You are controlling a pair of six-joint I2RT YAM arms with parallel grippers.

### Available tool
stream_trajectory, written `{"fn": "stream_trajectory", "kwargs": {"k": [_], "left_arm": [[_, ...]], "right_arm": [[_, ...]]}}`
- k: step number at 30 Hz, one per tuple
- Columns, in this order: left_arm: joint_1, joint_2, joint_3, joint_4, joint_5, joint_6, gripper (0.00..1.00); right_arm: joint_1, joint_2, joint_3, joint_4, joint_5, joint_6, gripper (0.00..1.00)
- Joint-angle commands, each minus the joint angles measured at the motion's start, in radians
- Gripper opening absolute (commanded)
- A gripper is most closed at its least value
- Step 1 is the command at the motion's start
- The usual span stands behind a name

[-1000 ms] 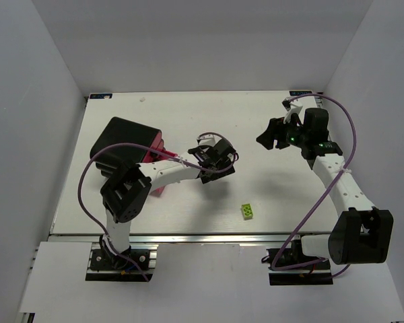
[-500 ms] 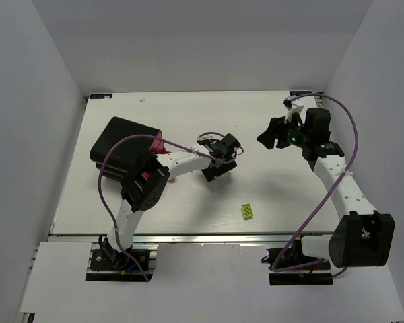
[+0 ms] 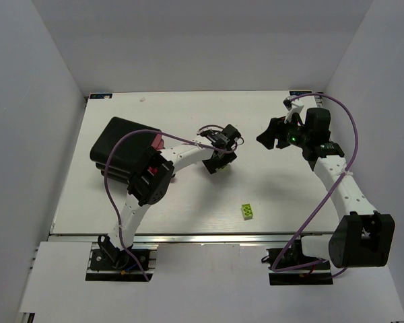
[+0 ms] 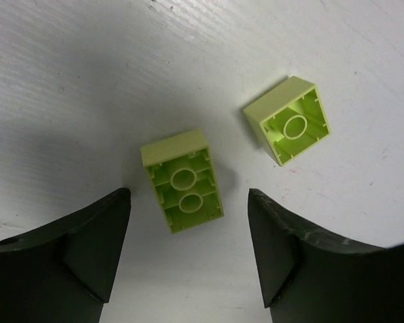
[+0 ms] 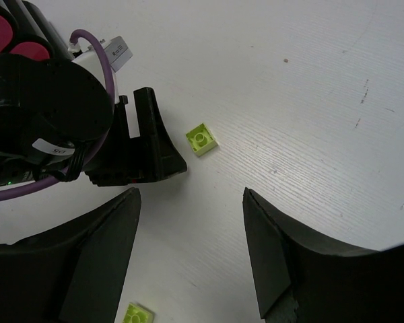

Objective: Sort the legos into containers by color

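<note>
The left arm goes up from its base, bends in front of the black cabinet (image 3: 118,138), and then stretches out to the right over the middle of the table (image 3: 188,108). The left gripper (image 4: 188,195) points down at a slant. Its two fingers are wide apart and hold nothing.

A long lime lego (image 4: 183,182) lies upside down (you can see its two round holes) on the table, right between the fingers but not touching them. A small square lime lego (image 4: 288,121) lies just beside it, outside the right finger and also upside down. One more lime lego (image 3: 247,212) sits alone nearer the front edge, upside down.

The right arm climbs along the right side of the table and turns in toward the middle. The right gripper (image 5: 190,195) hangs above the table with its fingers wide apart and nothing in them.

The pink drawers (image 3: 156,142) face the left arm. The two grippers are well apart, with bare white table between them. The legos are far from the white walls.
</note>
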Motion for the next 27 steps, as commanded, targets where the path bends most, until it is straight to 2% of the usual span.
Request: {"fn": "stream_trajectory", "kwargs": {"k": [1,3,10,13,17,18,21,27], "left_arm": [[0.012,0.035,0.013,-0.064,-0.029,-0.008,0.79],[0.021,0.038,0.01,-0.064,-0.031,-0.008,0.76],[0.03,0.042,0.005,-0.078,-0.014,0.022,0.57],[0.03,0.032,0.004,-0.078,-0.011,0.045,0.47],[0.03,-0.02,0.008,-0.083,-0.064,0.122,0.25],[0.016,-0.06,0.007,-0.083,-0.118,0.181,0.17],[0.005,-0.155,-0.031,-0.087,-0.189,0.329,0.05],[0.018,-0.374,-0.272,-0.069,-0.313,0.612,0.01]], "right_arm": [[-0.004,-0.033,0.011,0.041,-0.02,-0.014,0.68],[-0.002,-0.033,0.011,0.039,-0.022,-0.012,0.68],[-0.004,-0.036,0.011,0.042,-0.026,-0.012,0.68],[-0.007,-0.034,0.008,0.042,-0.029,-0.012,0.68],[-0.005,-0.028,0.006,0.042,-0.037,-0.012,0.68],[-0.008,-0.026,0.006,0.042,-0.04,-0.014,0.67],[-0.008,-0.023,0.006,0.042,-0.046,-0.014,0.66],[-0.007,-0.023,0.005,0.042,-0.056,-0.014,0.65]]}}
